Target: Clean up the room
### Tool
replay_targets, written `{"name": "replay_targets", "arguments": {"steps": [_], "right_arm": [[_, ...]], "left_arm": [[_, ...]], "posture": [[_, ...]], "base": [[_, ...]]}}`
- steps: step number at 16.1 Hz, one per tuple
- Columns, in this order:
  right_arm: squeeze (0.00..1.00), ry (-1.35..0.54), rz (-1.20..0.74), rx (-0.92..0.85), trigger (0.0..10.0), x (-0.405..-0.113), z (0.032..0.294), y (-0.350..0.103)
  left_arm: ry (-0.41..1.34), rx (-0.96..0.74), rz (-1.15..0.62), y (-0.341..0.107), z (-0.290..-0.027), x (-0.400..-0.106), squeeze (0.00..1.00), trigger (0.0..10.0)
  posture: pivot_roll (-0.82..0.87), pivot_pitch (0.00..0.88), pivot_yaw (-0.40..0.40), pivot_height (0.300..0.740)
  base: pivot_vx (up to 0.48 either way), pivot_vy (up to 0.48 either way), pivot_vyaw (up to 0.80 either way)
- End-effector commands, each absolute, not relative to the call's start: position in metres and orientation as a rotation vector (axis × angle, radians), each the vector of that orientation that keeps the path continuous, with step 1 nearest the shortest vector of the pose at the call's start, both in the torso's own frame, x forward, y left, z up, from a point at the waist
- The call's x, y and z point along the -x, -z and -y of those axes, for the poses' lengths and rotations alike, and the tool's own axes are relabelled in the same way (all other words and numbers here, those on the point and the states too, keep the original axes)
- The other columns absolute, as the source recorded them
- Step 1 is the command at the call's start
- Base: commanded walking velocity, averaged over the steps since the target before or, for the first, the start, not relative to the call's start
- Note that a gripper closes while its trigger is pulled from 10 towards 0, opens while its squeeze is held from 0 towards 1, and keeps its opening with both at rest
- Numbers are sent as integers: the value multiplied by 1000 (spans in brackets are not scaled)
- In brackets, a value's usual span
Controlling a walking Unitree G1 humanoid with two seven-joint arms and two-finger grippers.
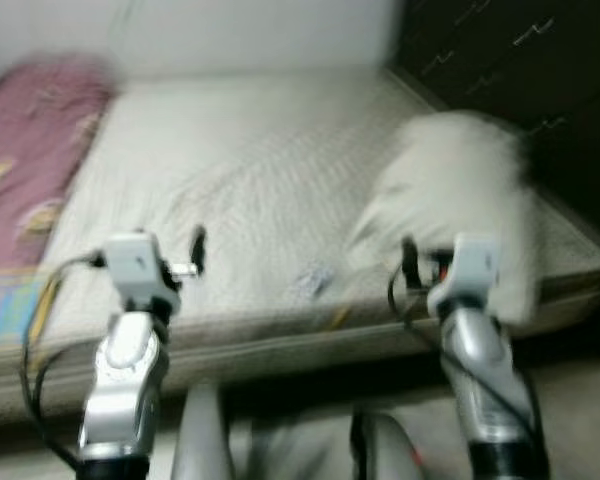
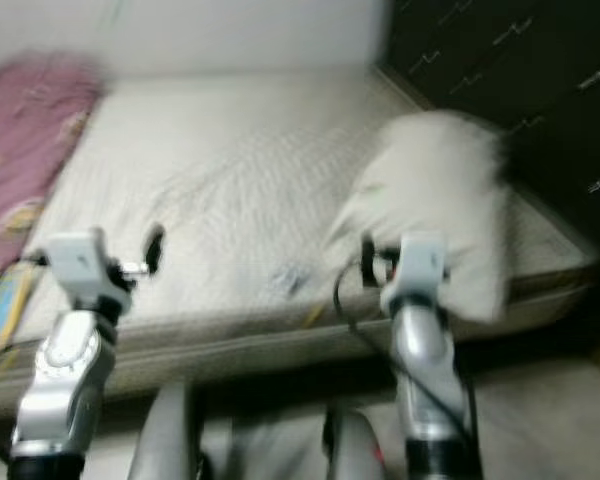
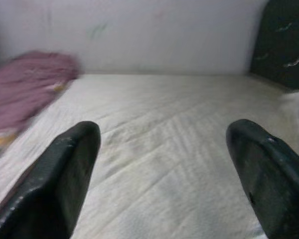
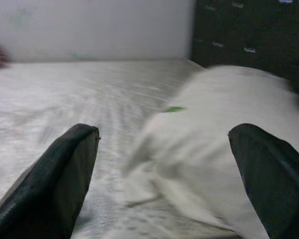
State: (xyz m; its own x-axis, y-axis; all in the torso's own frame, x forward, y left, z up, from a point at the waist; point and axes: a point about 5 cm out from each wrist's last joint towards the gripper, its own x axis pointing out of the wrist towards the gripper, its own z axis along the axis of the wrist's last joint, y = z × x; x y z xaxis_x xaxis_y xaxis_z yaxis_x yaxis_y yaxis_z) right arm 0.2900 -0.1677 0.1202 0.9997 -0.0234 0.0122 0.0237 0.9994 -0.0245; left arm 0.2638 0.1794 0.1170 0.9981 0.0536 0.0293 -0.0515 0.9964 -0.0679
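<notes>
A white pillow (image 1: 460, 200) lies on the right side of the pale mattress (image 1: 250, 170), near its front edge. A pink blanket (image 1: 25, 150) is bunched along the mattress's left side. A small pale wrapper-like scrap (image 1: 312, 280) rests near the front edge, between my two arms. My left gripper (image 1: 185, 260) is raised over the front left of the bed, open and empty (image 3: 164, 149). My right gripper (image 1: 420, 265) hovers just in front of the pillow (image 4: 224, 149), open, with nothing held. The head views are blurred.
A white wall (image 1: 260, 30) runs behind the bed. A dark panelled headboard or cabinet (image 1: 520, 70) stands along the right side. A blue and yellow patterned cloth (image 1: 5, 305) shows at the bed's front left corner. Pale floor (image 1: 570, 400) lies to the right.
</notes>
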Motion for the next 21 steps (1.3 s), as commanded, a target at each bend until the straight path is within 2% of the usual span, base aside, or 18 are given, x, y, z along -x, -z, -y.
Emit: {"name": "replay_targets", "arguments": {"steps": [1, 8, 12, 21], "right_arm": [[0, 10, -7, 16, 10000, -288, 164, -115], [0, -94, 8, 66, 10000, -287, 153, -116], [0, -116, 17, 51, 10000, -286, 151, -116], [0, -99, 17, 47, 10000, -287, 154, -116]], "left_arm": [[-59, 55, 8, -114, -180, -264, 0, 10000], [-103, 70, 8, -112, -187, -261, 0, 10000], [-89, 61, 18, -113, -186, -261, 0, 10000], [-84, 61, 4, -111, -185, -262, 0, 10000]], "posture": [[-58, 0, 21, 594], [-54, 0, 16, 594], [-54, 0, 14, 594], [-54, 0, 14, 594]], "base": [[0, 0, 0], [0, 0, 0], [292, 0, 766], [347, 0, 0]]}}
